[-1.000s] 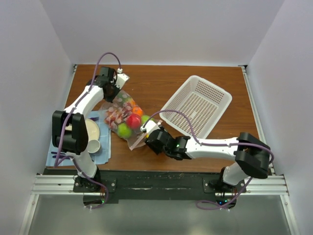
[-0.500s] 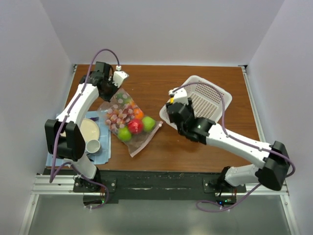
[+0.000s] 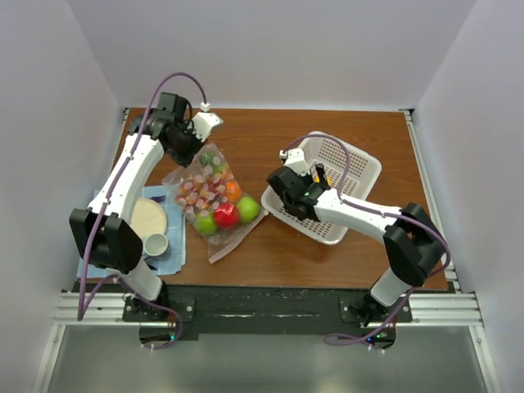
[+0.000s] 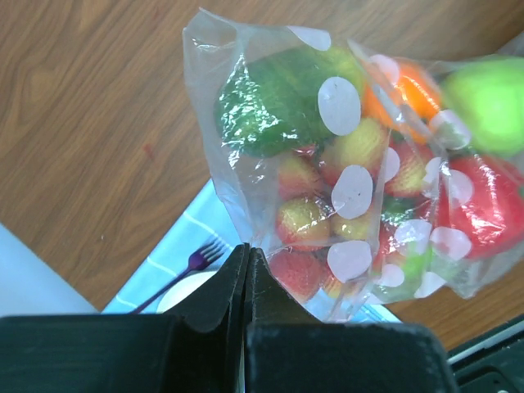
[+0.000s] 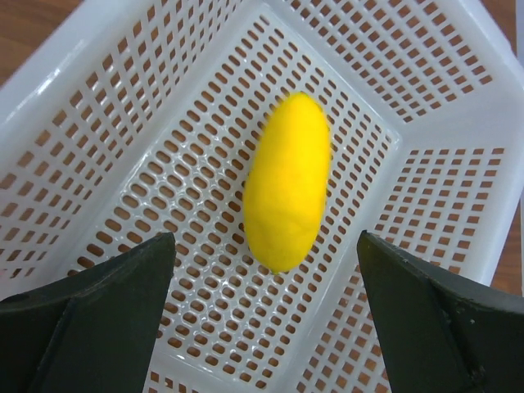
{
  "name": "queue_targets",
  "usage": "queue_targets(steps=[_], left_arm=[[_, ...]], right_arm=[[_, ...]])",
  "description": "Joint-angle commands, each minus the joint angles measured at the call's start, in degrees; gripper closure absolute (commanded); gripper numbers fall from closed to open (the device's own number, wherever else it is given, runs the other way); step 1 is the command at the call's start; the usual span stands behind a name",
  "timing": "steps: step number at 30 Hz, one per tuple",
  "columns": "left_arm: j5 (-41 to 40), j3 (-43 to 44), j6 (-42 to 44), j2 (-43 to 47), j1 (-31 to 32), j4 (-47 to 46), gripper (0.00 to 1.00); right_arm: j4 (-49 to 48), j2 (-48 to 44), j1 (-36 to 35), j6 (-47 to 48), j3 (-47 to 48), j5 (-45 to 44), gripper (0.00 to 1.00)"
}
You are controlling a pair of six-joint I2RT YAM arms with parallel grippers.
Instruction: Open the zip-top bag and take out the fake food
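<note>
A white mesh basket [image 3: 357,168] rests on the brown wooden tabletop [image 3: 327,131] directly beneath the right tool [image 3: 318,174], and its perforated floor and sloping walls fill that tool's wrist view. Well away from the left tool [image 3: 201,131], back towards that arm's base, a blue cloth [image 3: 169,260] carries a beige plate [image 3: 146,217] and a white cup [image 3: 155,244] at the plate's edge farthest from the tool. Just beyond the left tool's tips, a purple fork [image 4: 195,264] lies on the cloth beside the plate.

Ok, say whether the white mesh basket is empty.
Not empty: the white mesh basket holds one glossy yellow oval fruit.
</note>
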State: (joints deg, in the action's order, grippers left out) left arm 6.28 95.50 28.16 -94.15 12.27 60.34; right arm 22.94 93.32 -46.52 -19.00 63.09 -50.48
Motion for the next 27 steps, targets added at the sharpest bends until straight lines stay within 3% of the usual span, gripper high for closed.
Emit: queue_targets(steps=[1, 5, 8, 11, 13, 16, 19, 27], left_arm=[[3.48, 2.33, 0.31, 4.67, 1.35, 0.07, 1.0], [-10.46, -14.43, 1.98, 2.94, 0.39, -8.99, 1.0], [-16.44, -21.37, 2.77, 0.99, -1.64, -16.98, 1.0], [-20.68, -24.74, 3.39, -2.16, -1.46, -22.18, 1.0], [-22.36, -26.76, 3.48, -4.62, -1.11, -25.17, 1.0], [-26.31, -29.22, 3.74, -7.79, 0.47, -27.99, 1.0], [-27.11, -31.68, 3.48, -9.73, 2.75, -29.75, 1.0], [-28.25, -34.24, 3.04, -12.64, 5.83, -32.21, 1.0]], right_arm=[[-1.41, -3.4, -0.32, -0.24, 0.9, -3.13, 0.03], [-4.56, -8.4, -3.04, 2.03, -1.47, -4.36, 0.04], [-9.66, -13.93, -6.73, 5.73, -4.81, -1.84, 0.09], [-14.66, -18.15, -11.74, 8.35, -8.94, 1.85, 0.21], [-20.81, -20.18, -14.55, 8.81, -13.77, 5.72, 0.38], [-28.72, -22.56, -15.18, 6.44, -20.1, 16.61, 0.5], [-34.18, -20.55, -15.26, 4.95, -23.1, 23.22, 0.53], [-42.88, -8.69, -15.88, 5.99, -21.43, 30.87, 0.54]])
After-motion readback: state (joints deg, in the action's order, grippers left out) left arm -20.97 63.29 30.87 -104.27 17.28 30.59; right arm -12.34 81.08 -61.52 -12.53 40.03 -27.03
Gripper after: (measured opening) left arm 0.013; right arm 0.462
